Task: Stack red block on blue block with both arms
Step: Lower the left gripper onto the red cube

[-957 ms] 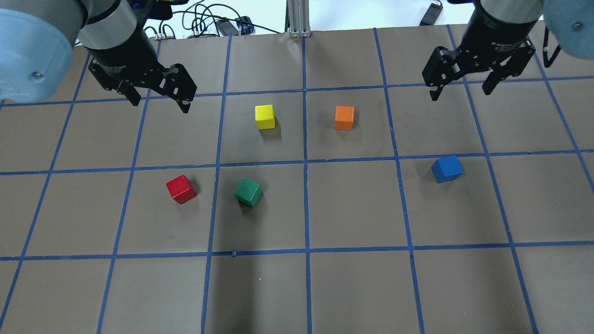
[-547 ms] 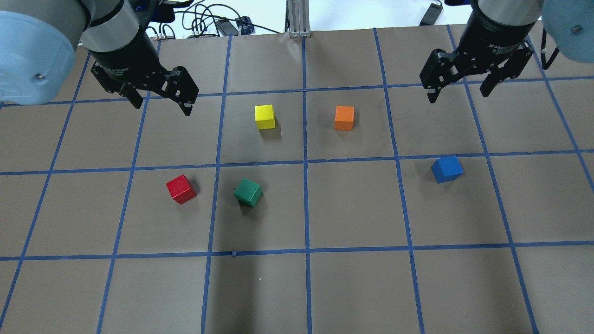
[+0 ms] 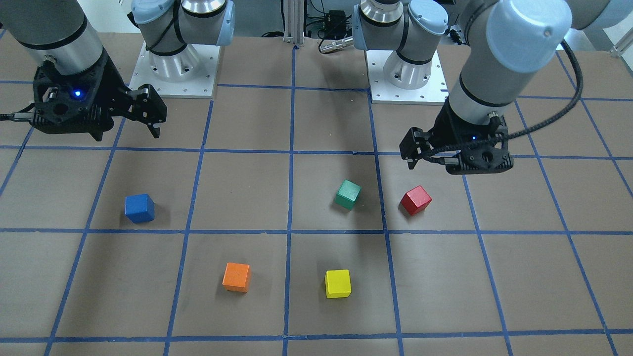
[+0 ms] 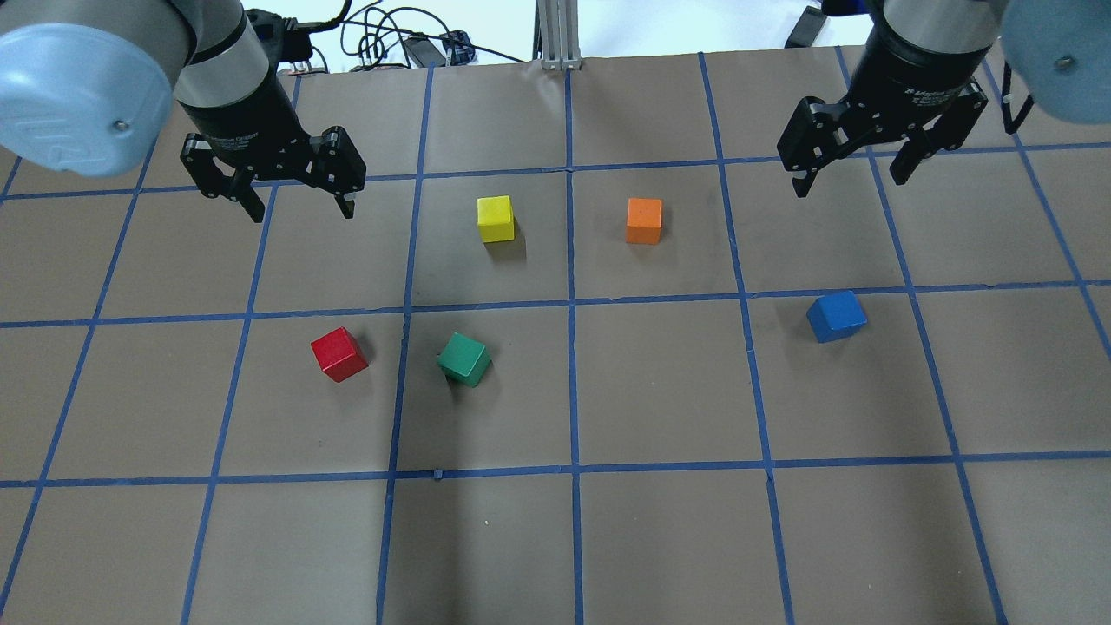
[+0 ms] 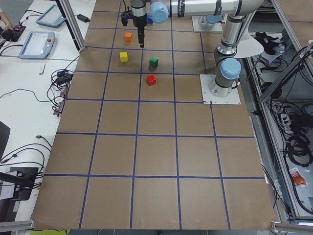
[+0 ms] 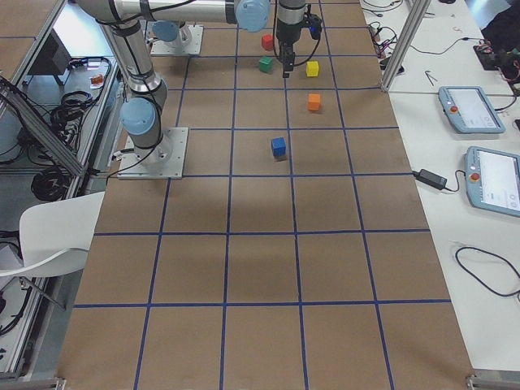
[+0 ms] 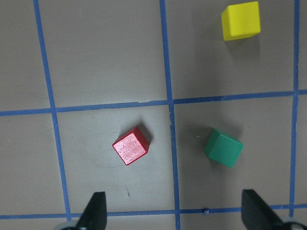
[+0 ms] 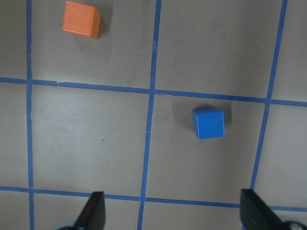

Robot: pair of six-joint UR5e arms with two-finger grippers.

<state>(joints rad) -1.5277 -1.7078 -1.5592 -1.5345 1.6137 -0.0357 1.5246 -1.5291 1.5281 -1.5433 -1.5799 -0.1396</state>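
Observation:
The red block [image 4: 338,354] lies on the brown gridded table at left of centre, turned at an angle. It also shows in the left wrist view [image 7: 130,145]. My left gripper [image 4: 302,213] hangs open and empty above the table, apart from the red block and on its far side. The blue block [image 4: 836,316] lies on the right and shows in the right wrist view [image 8: 208,122]. My right gripper [image 4: 851,184] is open and empty, above the table on the far side of the blue block.
A green cube [image 4: 463,359] lies just right of the red block. A yellow cube [image 4: 496,218] and an orange cube [image 4: 644,220] lie farther back near the middle. Cables and a metal post [image 4: 555,35] sit beyond the far table edge.
The left gripper has turned about its wrist and shifted slightly toward the middle. The right gripper has barely moved. Both stay open; no block has moved.

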